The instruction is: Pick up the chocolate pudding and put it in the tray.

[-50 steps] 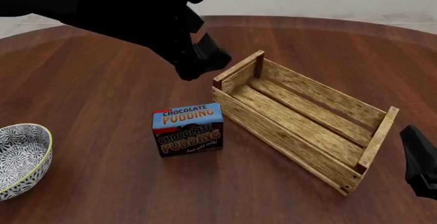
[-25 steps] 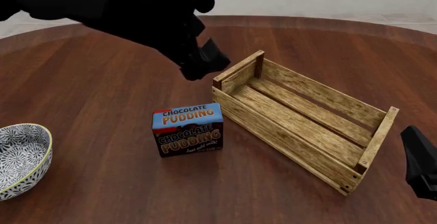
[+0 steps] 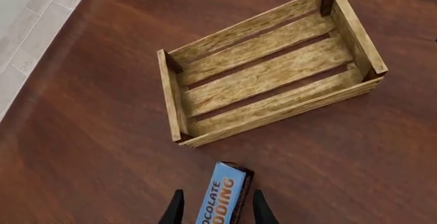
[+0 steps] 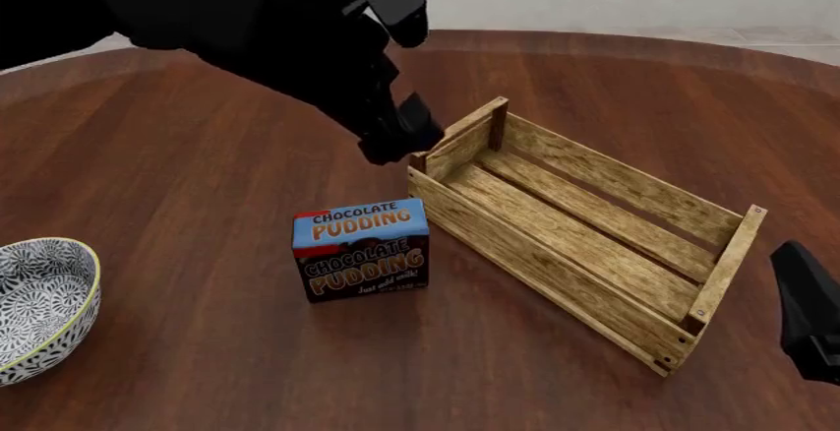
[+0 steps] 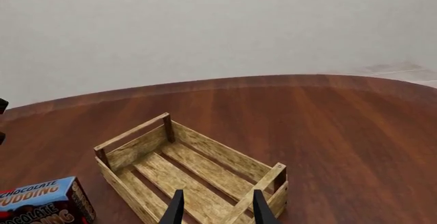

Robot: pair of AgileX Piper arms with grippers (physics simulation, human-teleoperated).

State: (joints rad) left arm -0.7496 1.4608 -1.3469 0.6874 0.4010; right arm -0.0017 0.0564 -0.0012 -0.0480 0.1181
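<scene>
Pudding [image 4: 361, 249] stands upright on the worktop [image 4: 197, 175], untouched, its dark brown lettered front facing the near edge and its blue top up; its long axis runs left to right. It sits just left of the tray's near-left corner, apart from it. The left end effector [image 3: 216, 209] hangs in the air above and beyond the box, its fingers [image 3: 175, 211] spread wide with the blue top showing between them in the wrist view, holding nothing. The left arm [image 4: 263, 37] comes in from the far left. The tray [image 4: 577, 229] lies right of centre, its long axis running from far left to near right. The right end effector [image 5: 215, 208] is parted and empty, low at the near right by the tray's near-right end. A bowl [image 4: 39, 303] sits at the near left, well apart from the pudding.
</scene>
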